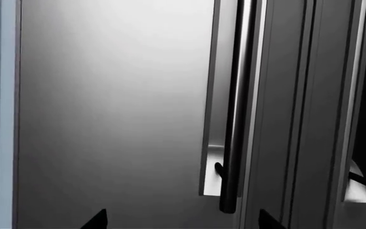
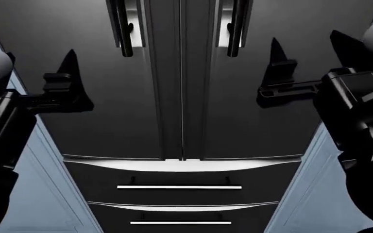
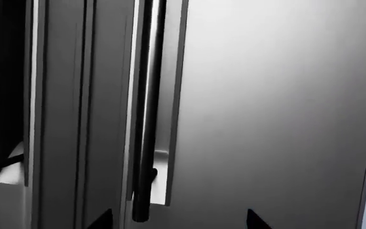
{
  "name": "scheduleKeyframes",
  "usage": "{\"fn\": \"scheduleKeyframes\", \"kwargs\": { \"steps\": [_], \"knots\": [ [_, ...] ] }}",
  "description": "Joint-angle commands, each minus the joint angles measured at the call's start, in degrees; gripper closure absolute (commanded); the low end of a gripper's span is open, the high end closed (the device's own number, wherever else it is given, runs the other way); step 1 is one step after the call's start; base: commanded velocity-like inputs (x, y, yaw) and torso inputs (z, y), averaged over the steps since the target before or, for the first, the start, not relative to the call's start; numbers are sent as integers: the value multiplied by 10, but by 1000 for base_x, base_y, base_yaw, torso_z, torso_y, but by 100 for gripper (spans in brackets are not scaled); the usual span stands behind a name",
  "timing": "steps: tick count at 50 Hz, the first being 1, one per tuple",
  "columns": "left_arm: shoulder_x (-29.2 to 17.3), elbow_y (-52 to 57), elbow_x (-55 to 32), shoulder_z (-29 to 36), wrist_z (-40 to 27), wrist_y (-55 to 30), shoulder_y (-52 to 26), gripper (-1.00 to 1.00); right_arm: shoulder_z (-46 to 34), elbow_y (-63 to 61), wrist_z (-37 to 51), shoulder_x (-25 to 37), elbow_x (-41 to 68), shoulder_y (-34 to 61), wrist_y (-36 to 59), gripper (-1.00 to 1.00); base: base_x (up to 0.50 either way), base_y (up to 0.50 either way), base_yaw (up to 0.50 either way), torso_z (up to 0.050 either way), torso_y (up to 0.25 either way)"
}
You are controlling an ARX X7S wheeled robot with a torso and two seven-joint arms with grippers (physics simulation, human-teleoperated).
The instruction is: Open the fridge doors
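Item: fridge doors (image 2: 181, 97), both shut, bar handles (image 2: 123, 29) just above and inward of my claws. My left claw (image 2: 66, 80) and right claw (image 2: 276, 73) hang apart-fingered, gripping nothing (neither touches a door). Step in hand, I judge: approach; next, lift each claw inward around its handle.

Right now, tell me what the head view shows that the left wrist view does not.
Only the head view shows the two drawers below the doors, the right tool and the whole left tool, both open and touching nothing. Only the left wrist view shows the left door's handle up close, along its length. Both show the closed fridge doors and their two vertical handles.
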Motion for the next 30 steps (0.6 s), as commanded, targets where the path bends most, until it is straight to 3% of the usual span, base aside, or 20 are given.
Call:
{"fn": "scheduleKeyframes", "kwargs": {
  "steps": [1, 12, 30],
  "knots": [
    [-5, 0, -10, -3, -7, 3, 1, -100, -107, 99, 90, 19, 69, 196, 24, -100, 0, 0, 0, 0, 0],
    [-7, -2, -7, 6, -6, 11, 4, -100, -251, 265, -18, 12, -82, 273, -83, -100, 0, 0, 0, 0, 0],
    [-11, -4, -15, 7, -13, 19, 8, -100, -303, 445, -62, -43, -131, 342, -124, -100, 0, 0, 0, 0, 0]
  ]
}}
